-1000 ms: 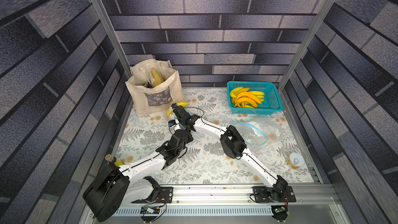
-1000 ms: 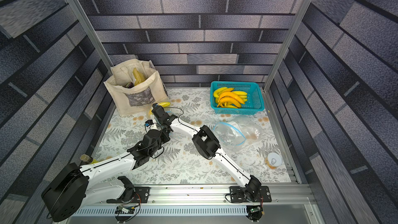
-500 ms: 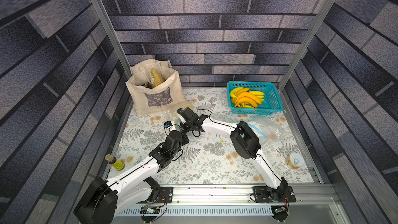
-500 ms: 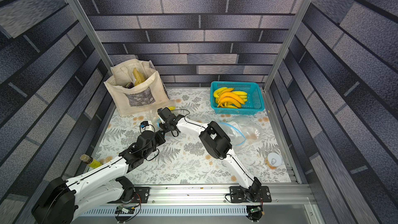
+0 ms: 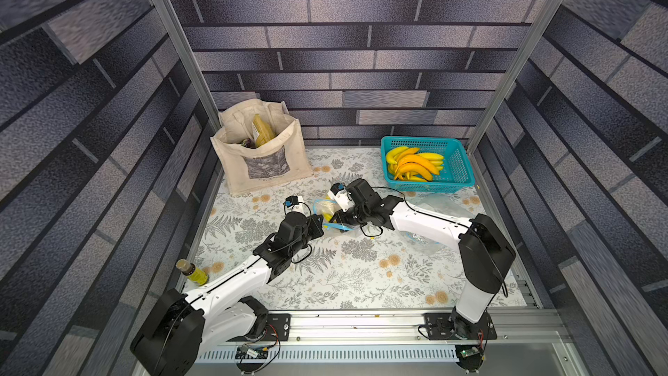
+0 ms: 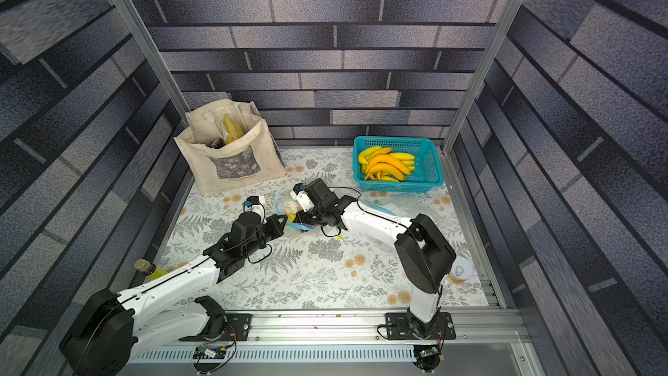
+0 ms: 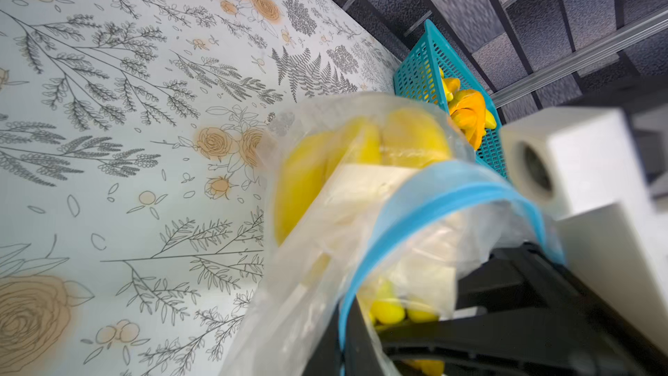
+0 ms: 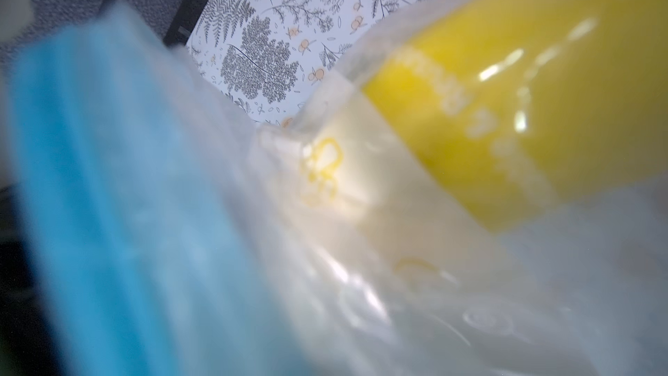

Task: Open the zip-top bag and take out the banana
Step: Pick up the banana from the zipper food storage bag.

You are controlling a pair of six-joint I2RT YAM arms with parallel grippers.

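Observation:
The clear zip-top bag with a blue zip strip hangs between my two grippers over the middle of the table, seen in both top views. A yellow banana lies inside it. My left gripper is shut on the blue strip at one side of the mouth, its black fingers pinching the film. My right gripper grips the opposite side of the mouth. In the right wrist view the bag and banana fill the blurred picture and hide that gripper's fingers.
A teal basket of bananas stands at the back right, and a canvas tote at the back left. Another clear bag lies under the right arm. A bottle lies at the left edge, and a small white cup at the right.
The right gripper has moved with the bag from beside the tote toward the middle of the table. The right gripper has closed further on the bag's mouth.

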